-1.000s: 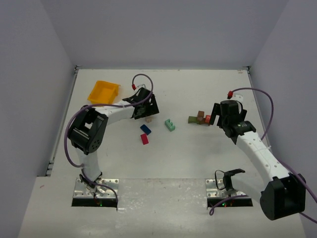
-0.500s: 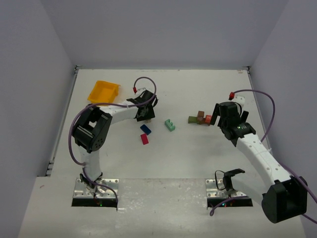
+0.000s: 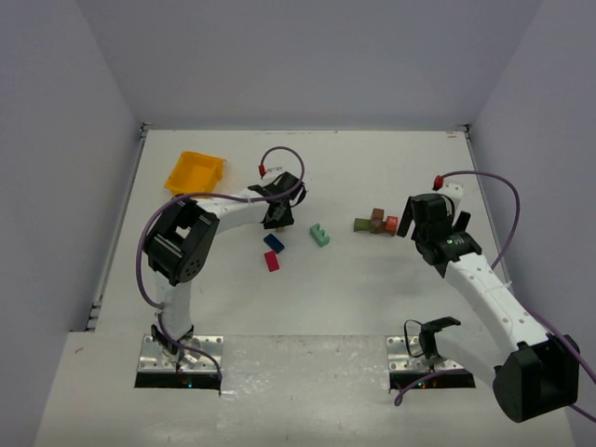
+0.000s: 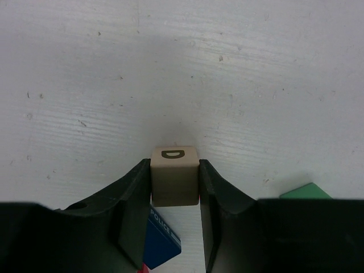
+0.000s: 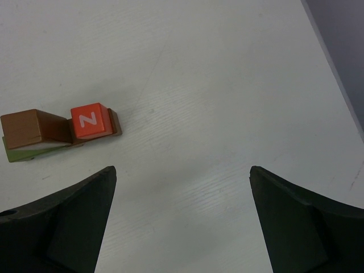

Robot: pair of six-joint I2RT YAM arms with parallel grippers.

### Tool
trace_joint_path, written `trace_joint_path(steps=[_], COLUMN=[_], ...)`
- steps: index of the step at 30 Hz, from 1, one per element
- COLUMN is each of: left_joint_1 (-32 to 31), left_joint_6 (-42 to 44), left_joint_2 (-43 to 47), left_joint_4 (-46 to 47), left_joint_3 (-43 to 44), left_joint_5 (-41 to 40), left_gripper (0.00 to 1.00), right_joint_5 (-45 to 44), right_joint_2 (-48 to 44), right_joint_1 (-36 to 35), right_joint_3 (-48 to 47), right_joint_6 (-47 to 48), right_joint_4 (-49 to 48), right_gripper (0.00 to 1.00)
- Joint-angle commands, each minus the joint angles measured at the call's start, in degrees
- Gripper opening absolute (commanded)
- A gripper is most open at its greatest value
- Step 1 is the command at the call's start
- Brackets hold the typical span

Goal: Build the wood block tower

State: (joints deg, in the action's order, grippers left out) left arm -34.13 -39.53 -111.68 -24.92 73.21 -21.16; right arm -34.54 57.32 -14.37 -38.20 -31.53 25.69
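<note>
My left gripper (image 4: pixel 174 183) is shut on a tan block (image 4: pixel 174 176) marked D, its fingers pressed against both sides. Below it lie a blue block (image 4: pixel 162 242) and a corner of the teal block (image 4: pixel 307 192). From above, the left gripper (image 3: pixel 277 216) stands just beyond the blue block (image 3: pixel 274 242), the red block (image 3: pixel 272 262) and the teal block (image 3: pixel 319 235). At centre right, an orange N block (image 5: pixel 89 121) rests on a brown piece, beside a brown block (image 5: pixel 23 128) and an olive piece (image 5: pixel 23 152). My right gripper (image 5: pixel 182 168) is open and empty, close to the right of this cluster (image 3: pixel 377 222).
A yellow-orange tray (image 3: pixel 195 172) sits at the back left of the white table. Grey walls close in the table on the left, back and right. Purple cables loop over both arms.
The left gripper's fingers have closed on the tan block, and its wrist has shifted slightly right. The right arm has barely moved and stays open.
</note>
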Motion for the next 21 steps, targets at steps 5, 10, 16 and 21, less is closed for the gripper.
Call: trace_joint_path(steps=[5, 10, 16, 21], left_joint_1=[-0.59, -0.5, -0.3, -1.35], left_joint_6=[3.19, 10.76, 17.22, 15.04], left_joint_2=[2.5, 9.08, 14.75, 10.39], left_joint_4=[0.91, 11.59, 27.46, 24.41], left_joint_3=[2.32, -2.26, -6.34, 0.93], left_joint_5=[0.62, 11.61, 35.51, 35.06], left_gripper=[0.0, 0.0, 0.0, 0.0], right_joint_5=[2.41, 11.14, 13.87, 8.21], right_joint_2=[-1.82, -4.93, -8.44, -9.59], right_joint_1=[-0.54, -0.66, -0.58, -0.51], right_joint_3=[1.44, 4.35, 6.43, 5.66], right_joint_6=[1.72, 6.47, 7.6, 4.03], right_joint_4=[-4.43, -11.52, -13.96, -9.8], right_gripper=[0.99, 0.99, 0.99, 0.99])
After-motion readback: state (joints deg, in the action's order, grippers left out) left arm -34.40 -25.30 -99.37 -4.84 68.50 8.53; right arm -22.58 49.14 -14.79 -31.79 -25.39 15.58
